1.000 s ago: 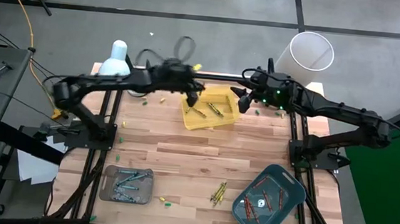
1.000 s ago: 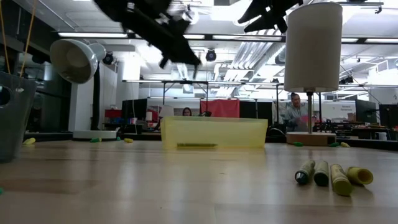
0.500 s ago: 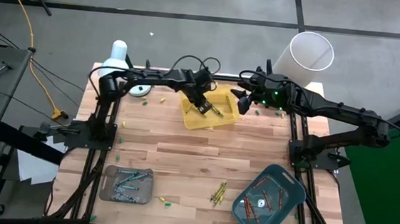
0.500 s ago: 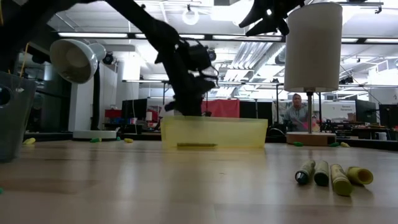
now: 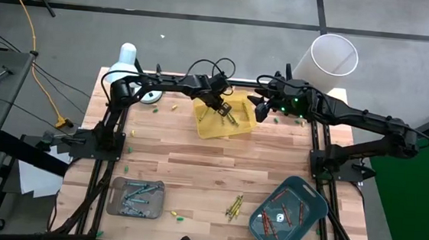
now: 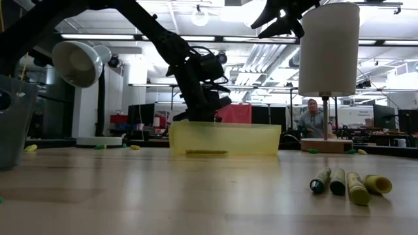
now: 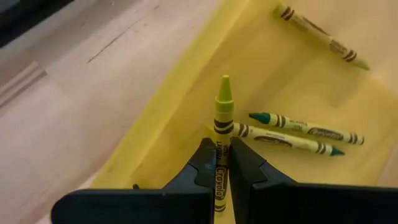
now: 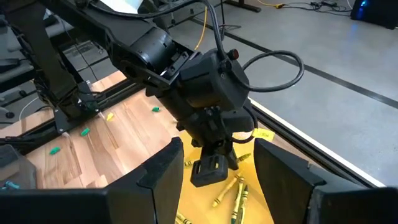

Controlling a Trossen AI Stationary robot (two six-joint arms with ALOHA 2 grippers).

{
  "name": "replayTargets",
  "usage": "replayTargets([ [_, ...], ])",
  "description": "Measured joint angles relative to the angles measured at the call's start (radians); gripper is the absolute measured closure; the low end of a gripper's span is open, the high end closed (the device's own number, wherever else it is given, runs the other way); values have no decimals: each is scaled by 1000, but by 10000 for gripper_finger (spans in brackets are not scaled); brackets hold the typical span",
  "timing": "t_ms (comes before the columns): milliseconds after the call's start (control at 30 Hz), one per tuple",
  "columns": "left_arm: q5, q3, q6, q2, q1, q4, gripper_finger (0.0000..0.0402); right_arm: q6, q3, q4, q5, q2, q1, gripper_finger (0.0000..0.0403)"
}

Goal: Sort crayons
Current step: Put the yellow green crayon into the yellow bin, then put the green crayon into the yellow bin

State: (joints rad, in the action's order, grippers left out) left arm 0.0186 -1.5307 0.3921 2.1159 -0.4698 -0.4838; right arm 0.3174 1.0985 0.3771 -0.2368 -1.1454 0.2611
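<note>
Lowered into yellow tray [image 5: 233, 127], left fingers [image 7: 208, 163] pinch crayon [image 7: 222, 118].

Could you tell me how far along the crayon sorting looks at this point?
Partly done. Crayons already lie in the yellow tray, grey tray and teal tray. The left hand, shut on a yellow crayon, is over the yellow tray; the right hand waits open beside it. Left to sort: a small cluster and scattered bits on the table.
</note>
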Motion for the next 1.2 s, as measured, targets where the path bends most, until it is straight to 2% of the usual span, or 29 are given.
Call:
replayTargets([
  [200, -54, 0, 26, 0, 4, -102, 401, -2, 0, 0, 2, 0, 0, 215],
  [333, -86, 0, -12, 0, 15, -170, 401, -3, 0, 0, 2, 0, 0, 215],
  [667, -103, 0, -22, 6, 24, -186, 387, -4, 0, 0, 3, 0, 0, 215],
  [800, -99, 1, -55, 9, 29, -189, 363, -4, 0, 0, 4, 0, 0, 215],
  [967, -113, 2, -62, -3, 24, -183, 310, -10, 0, 0, 4, -1, 0, 215],
  [1200, -238, 2, -99, -80, -1, -224, 252, -12, 0, 0, 4, -1, 0, 215],
])
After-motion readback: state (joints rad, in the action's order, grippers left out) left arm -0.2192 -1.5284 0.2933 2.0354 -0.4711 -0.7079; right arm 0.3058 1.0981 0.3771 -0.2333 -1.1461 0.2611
